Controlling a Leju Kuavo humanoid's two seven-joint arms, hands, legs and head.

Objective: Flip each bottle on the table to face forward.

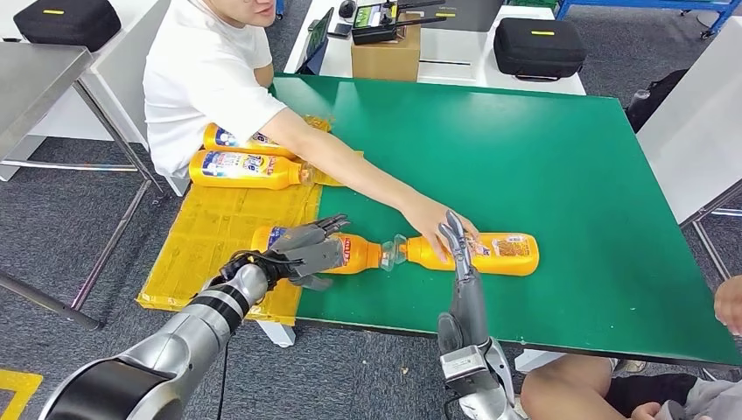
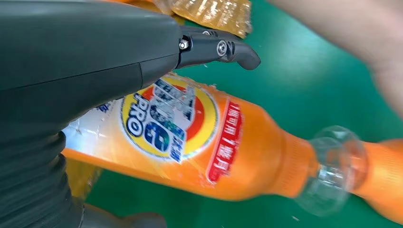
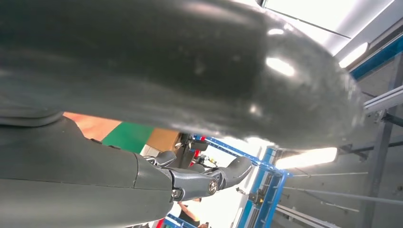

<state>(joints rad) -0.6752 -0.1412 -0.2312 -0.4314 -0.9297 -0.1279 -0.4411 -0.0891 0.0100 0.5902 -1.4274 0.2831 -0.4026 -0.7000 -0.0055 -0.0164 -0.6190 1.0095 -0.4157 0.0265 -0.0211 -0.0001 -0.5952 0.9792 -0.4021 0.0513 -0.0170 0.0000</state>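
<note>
Two orange bottles lie cap to cap near the front of the green table (image 1: pixel 560 157). My left hand (image 1: pixel 306 251) is over the left bottle (image 1: pixel 360 255), fingers stretched along its far side and thumb on its near side, not closed round it. The left wrist view has this bottle (image 2: pixel 190 142) label-up, with a finger (image 2: pixel 218 48) straight above it. A person's hand (image 1: pixel 430 217) rests on the right bottle (image 1: pixel 494 254). My right hand (image 1: pixel 458 254) stands upright just in front of that bottle, fingers straight, holding nothing.
Two more orange bottles (image 1: pixel 245 168) (image 1: pixel 229 138) lie on a yellow mat (image 1: pixel 219 227) at the table's left edge. The person's arm (image 1: pixel 341 162) crosses the table from the left. A cardboard box (image 1: pixel 385 52) stands behind. Another person's knee (image 1: pixel 569 385) is at the front right.
</note>
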